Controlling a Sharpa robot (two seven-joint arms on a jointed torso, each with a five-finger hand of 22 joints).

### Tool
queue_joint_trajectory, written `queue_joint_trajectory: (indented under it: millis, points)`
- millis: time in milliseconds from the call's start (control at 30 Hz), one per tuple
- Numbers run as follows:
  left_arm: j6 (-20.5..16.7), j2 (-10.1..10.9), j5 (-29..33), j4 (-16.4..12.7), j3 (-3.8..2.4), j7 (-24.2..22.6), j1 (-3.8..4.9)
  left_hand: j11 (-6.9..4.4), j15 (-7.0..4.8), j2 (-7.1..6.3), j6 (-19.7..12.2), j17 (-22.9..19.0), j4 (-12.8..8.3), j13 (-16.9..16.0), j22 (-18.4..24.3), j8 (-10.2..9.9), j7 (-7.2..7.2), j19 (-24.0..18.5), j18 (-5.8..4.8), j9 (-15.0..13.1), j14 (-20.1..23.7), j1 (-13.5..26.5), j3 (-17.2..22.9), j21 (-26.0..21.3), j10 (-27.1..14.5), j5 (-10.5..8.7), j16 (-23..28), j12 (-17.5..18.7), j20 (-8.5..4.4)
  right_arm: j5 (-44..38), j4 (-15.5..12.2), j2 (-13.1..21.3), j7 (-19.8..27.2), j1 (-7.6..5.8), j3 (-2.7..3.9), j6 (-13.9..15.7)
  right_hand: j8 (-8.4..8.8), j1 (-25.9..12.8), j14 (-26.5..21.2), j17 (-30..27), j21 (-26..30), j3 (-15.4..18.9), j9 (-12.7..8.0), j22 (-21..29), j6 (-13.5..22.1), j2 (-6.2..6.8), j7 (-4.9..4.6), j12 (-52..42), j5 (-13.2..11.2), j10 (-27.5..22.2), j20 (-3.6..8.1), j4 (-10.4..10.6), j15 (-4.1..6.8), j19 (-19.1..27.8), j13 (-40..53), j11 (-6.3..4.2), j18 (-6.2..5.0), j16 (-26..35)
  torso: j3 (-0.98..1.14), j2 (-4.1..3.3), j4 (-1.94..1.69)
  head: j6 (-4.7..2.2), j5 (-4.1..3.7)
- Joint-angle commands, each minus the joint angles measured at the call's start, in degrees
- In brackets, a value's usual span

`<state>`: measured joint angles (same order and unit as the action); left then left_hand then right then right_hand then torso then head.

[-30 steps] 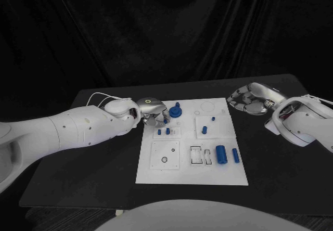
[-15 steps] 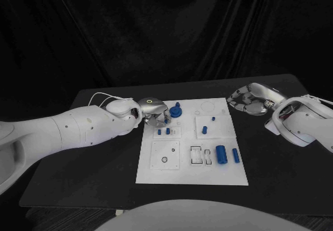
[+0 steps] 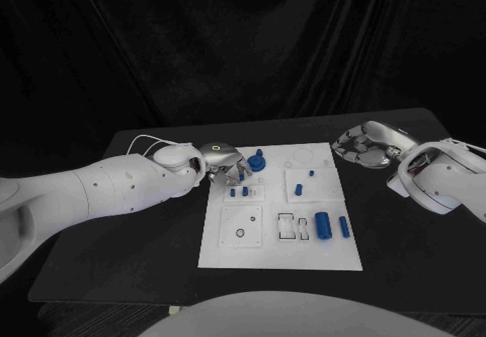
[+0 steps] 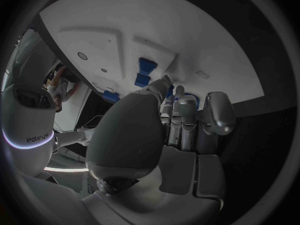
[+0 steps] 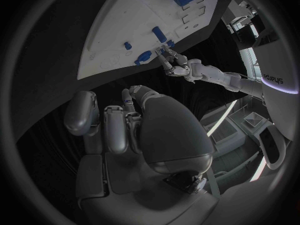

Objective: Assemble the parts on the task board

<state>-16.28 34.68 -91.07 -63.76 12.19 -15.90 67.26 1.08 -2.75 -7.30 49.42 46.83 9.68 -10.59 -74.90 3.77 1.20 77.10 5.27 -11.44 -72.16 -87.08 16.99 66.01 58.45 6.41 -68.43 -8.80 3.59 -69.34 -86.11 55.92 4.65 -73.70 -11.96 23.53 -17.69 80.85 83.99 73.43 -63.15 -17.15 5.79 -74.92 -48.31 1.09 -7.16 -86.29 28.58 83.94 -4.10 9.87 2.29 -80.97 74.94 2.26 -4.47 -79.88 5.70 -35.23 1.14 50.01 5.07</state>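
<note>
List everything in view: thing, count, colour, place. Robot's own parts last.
table: one, black, under everything.
task board: one, white, middle of the table.
knob part: one, blue, standing at the board's far left, by the left hand.
small pegs: three, blue, left side, just nearer than the knob part.
pegs: two, blue, right of middle.
large cylinder: one, blue, near right.
slim cylinder: one, blue, right of the large cylinder.
left hand: silver, over the board's far left corner.
right hand: silver, off the board's far right corner, holding nothing.
</note>
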Motion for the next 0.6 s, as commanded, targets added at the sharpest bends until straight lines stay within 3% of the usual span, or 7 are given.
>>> queue_joint_trajectory:
  millis: [33,167,300,400,533,567,600]
  points:
    - [-1.7,0.4,-0.2,0.1,-0.04,0.5,-0.1,0.3,0.5,-0.84,-4.0,0.1,1.3,-0.2,-8.5,-0.2,1.42,-0.1,-0.36,1.0,0.0,0.9,-0.9,-0.4,-0.7,-2.49,0.3,0.5,0.57,-0.1,-0.2,0.2,-0.8,0.13,0.05,0.0,-0.13,-0.6,2.5,0.1,0.3,-0.2,0.0,-7.2,-0.1,-0.17,-0.11,0.4,0.3,0.5,0.01,-0.2,-0.31,0.3,5.7,0.03,-1.03,0.1,-0.01,0.01,-0.02,-0.01,-0.23]
    - [-5.8,1.4,-0.2,0.3,-0.04,0.0,-0.09,0.68,0.71,-1.76,-6.7,0.1,3.1,-0.5,-8.5,-0.3,2.3,0.0,-0.36,1.7,-0.1,2.6,-3.4,-0.5,-2.1,-3.62,0.3,1.0,0.73,-0.1,-0.2,0.4,0.4,0.11,0.05,1.1,-0.13,-1.5,2.5,0.0,0.4,0.3,0.0,-7.2,-0.2,0.38,-0.08,1.0,0.0,-0.1,0.02,0.3,-0.29,0.2,4.6,-0.01,-1.01,0.2,-0.02,0.0,-0.04,-0.01,-0.26]
    - [-10.8,2.8,-0.2,0.5,-0.06,-1.3,-0.05,1.48,1.33,-2.74,-11.6,-5.0,7.0,0.6,-7.5,-0.2,3.89,-2.1,0.23,3.1,2.9,3.9,-8.9,-4.4,-9.0,-3.69,4.0,4.3,1.16,-0.1,-0.5,0.5,2.0,-0.02,0.06,3.1,0.1,-5.8,2.7,0.6,0.2,2.3,-0.1,-7.3,-0.2,1.45,0.07,1.8,-1.9,-0.6,0.0,3.8,-0.28,-0.1,3.3,-0.09,-0.93,-0.2,-0.11,0.0,0.0,-0.01,-0.43]
    - [-14.5,4.6,-0.1,0.2,-0.06,-1.9,0.22,1.76,1.89,-3.6,-11.5,-14.5,7.4,1.9,-4.4,0.1,3.88,-8.3,1.86,3.3,9.7,6.2,-13.0,-15.2,-14.0,-3.53,12.2,5.1,1.68,-0.1,-0.8,0.6,3.4,-0.6,0.06,4.5,0.31,-8.3,3.1,1.5,-1.1,3.3,-0.2,-7.8,-0.3,1.86,0.45,4.7,-4.2,-3.2,0.28,6.5,0.07,-0.8,-1.4,-0.49,-0.69,-0.8,-0.24,0.0,0.02,-0.01,-0.44]
    - [-17.8,7.4,7.3,-1.5,-0.07,-6.3,1.12,0.18,2.95,-4.14,-9.0,-16.9,7.4,2.3,2.5,0.5,2.88,-22.8,4.29,3.0,17.5,10.5,-14.2,-37.4,-17.0,-3.56,19.2,4.6,2.71,-0.1,-1.1,0.2,5.4,-2.02,0.07,5.0,0.33,-9.7,3.0,1.1,-0.5,3.7,-0.3,-7.8,-0.9,2.04,0.59,11.8,-5.9,-8.6,0.43,6.7,0.17,-0.8,-11.0,-0.59,-0.72,-0.6,-0.4,0.02,0.06,-0.01,-0.76]
    - [-18.4,8.4,11.3,-2.4,-0.07,-8.3,1.37,-0.24,4.04,-3.28,-6.0,-18.5,7.0,2.1,3.1,2.0,1.96,-24.7,3.95,2.3,22.9,11.8,-13.7,-39.0,-16.4,-3.06,23.5,3.9,3.08,-0.1,-1.1,0.0,6.0,-2.52,0.07,4.9,0.38,-11.0,2.9,0.7,0.0,4.1,-0.3,-7.7,-1.3,1.96,0.65,14.3,-7.0,-10.4,0.41,6.8,0.15,-0.6,-13.9,-0.63,-0.8,-0.3,-0.39,0.02,0.02,-0.01,-0.93]
    - [-18.7,9.8,17.2,-3.8,-0.07,-10.7,1.67,-1.11,5.9,-1.14,-1.7,-21.0,7.0,1.3,4.5,3.4,-1.4,-27.4,3.25,1.8,25.7,16.2,-13.4,-42.2,-14.6,-2.6,29.5,1.5,4.13,-0.1,-1.0,-0.4,6.7,-3.21,0.07,4.7,0.57,-12.0,2.8,0.6,0.1,4.4,-0.2,-7.7,-1.8,1.96,0.74,18.5,-8.3,-13.9,0.41,6.8,0.16,-0.6,-19.1,-0.6,-0.8,-0.2,-0.38,0.02,0.02,-0.01,-1.09]
